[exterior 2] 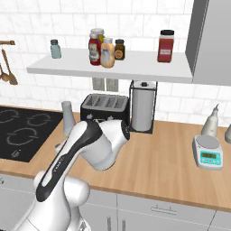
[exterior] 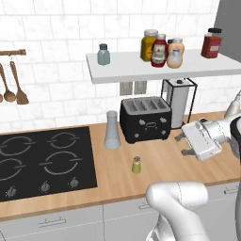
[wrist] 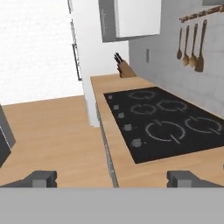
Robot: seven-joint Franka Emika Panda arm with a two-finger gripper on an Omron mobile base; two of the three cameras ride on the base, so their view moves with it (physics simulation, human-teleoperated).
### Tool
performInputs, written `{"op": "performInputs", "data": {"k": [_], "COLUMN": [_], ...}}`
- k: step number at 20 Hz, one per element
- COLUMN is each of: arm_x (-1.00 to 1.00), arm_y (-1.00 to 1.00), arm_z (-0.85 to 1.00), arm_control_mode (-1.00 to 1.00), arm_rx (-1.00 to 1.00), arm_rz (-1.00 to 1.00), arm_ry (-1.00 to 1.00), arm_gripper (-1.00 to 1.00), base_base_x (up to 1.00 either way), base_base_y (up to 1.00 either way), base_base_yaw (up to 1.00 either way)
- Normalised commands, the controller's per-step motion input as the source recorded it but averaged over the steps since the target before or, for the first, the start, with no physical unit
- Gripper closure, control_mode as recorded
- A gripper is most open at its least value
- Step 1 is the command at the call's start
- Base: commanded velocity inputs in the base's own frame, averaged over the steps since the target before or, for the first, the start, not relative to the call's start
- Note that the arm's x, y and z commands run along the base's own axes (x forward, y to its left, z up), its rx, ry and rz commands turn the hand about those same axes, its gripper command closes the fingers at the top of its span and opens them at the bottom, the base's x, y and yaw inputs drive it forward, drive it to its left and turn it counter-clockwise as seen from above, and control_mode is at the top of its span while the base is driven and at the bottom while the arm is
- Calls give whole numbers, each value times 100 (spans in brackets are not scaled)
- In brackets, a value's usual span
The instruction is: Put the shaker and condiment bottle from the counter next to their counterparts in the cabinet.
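We see the gripper (exterior: 182,144) with jaws fully apart, empty, above the surface (exterior: 160,164). The shaker (exterior: 136,164) stands upright on it; the condiment bottle (exterior: 175,55) sits on the cabinet (exterior: 141,68).

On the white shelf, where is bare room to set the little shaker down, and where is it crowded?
The cabinet is bare between the blue-grey shaker and the bottle cluster, and again between that cluster and the red jar. The cluster itself is packed tight.
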Motion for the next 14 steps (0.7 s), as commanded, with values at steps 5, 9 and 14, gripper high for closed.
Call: {"op": "performInputs", "data": {"k": [5,9,14], "arm_x": [0,0,0], "arm_y": [5,15,31], "arm_z": [-45,-44,-35], "arm_control_mode": [-100,-100,-100], "arm_rx": [0,0,0], "arm_rz": [-5,-6,-2], "arm_ry": [0,0,0], "arm_gripper": [-100,-100,-100], "base_base_x": [0,0,0], "base_base_y": [0,0,0], "base_base_yaw": [0,0,0]}}
